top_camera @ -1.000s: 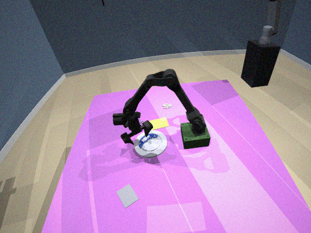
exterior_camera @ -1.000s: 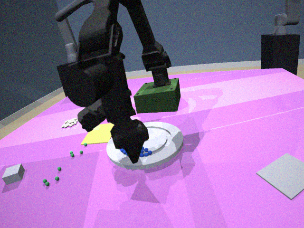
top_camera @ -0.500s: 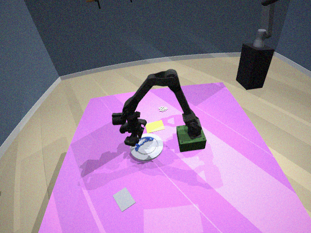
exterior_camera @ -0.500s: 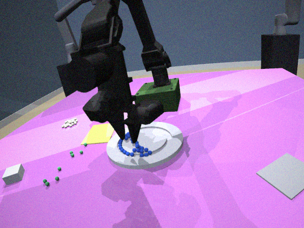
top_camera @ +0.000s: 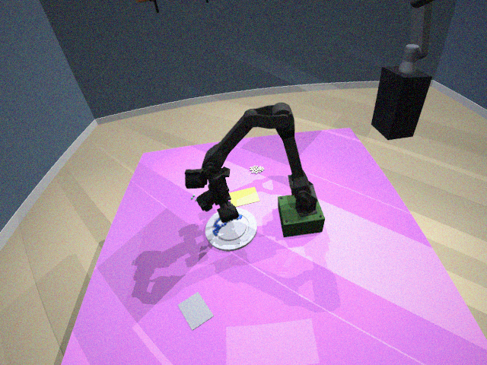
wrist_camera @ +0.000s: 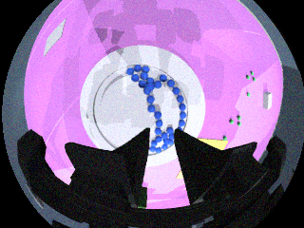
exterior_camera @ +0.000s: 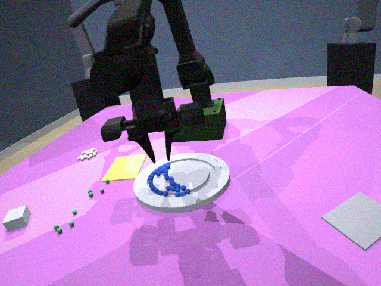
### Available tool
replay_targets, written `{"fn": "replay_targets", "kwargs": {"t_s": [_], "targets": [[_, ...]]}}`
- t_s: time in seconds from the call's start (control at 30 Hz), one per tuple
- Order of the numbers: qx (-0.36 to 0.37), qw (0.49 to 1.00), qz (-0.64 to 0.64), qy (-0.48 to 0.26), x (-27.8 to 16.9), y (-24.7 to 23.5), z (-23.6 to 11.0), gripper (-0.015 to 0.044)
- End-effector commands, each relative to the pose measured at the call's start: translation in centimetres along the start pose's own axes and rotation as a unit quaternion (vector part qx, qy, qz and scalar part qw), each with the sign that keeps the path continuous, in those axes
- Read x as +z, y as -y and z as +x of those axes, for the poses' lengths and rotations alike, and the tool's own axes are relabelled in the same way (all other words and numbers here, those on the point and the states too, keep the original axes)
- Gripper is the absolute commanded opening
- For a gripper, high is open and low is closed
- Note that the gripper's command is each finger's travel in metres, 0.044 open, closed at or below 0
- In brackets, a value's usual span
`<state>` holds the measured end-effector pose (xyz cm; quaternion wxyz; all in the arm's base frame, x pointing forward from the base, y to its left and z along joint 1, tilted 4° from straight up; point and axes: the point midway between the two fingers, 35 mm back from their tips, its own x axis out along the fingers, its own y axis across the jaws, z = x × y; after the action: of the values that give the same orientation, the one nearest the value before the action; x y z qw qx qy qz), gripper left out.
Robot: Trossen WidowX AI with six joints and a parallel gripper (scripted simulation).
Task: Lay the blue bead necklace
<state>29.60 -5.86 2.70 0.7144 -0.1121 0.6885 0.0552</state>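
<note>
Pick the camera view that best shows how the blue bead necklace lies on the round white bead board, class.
Exterior: the blue bead necklace loops across the round white bead board, only partly following its groove. Wrist shows it too, partly behind the fingers. Top shows mere specks.
</note>
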Motion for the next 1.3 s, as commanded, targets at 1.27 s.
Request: {"fn": "replay_targets", "kwargs": {"t_s": [1.27], "targets": [[0.000,0.999,-0.038,-0.002,-0.6,0.0,3.9,0.0120]]}}
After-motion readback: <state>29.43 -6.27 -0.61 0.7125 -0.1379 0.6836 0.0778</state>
